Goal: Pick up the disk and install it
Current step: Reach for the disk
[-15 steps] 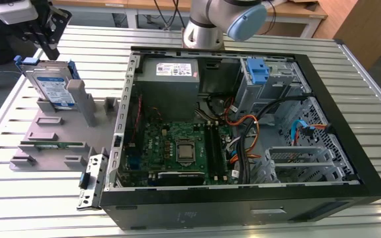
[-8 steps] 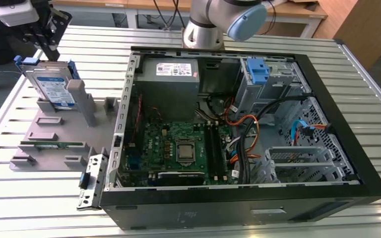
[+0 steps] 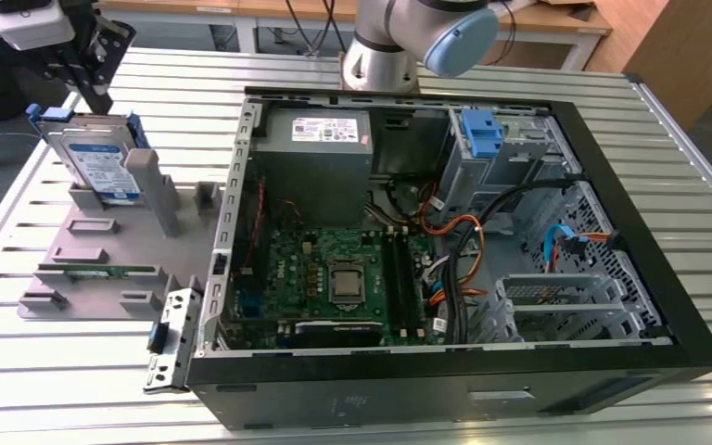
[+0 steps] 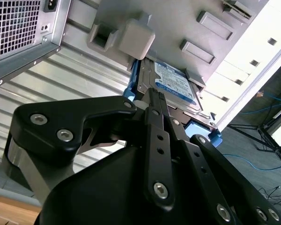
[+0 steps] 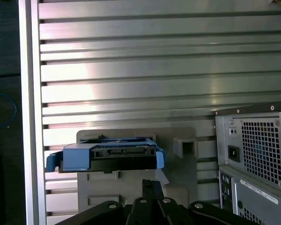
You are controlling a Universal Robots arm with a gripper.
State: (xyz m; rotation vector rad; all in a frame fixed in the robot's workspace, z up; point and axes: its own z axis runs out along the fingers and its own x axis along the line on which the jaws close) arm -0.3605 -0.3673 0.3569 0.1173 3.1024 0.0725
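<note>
blue-framed disk (image 3: 96, 162) stands in grey holder (image 3: 108, 250), closed gripper (image 3: 99, 100) above.

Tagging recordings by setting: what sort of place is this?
Likely a robotics lab workbench: a slatted aluminium table, an opened black desktop computer case, and a grey plastic fixture plate holding the silver hard drive in a blue carrier frame.

Blue-framed silver disk (image 3: 99, 165), leaning upright

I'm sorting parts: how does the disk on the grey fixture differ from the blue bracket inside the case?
The disk has a labelled silver drive in its frame; the blue bracket shows none. The disk stands on edge outside the case; the bracket sits inside it. Both have blue plastic.
</note>
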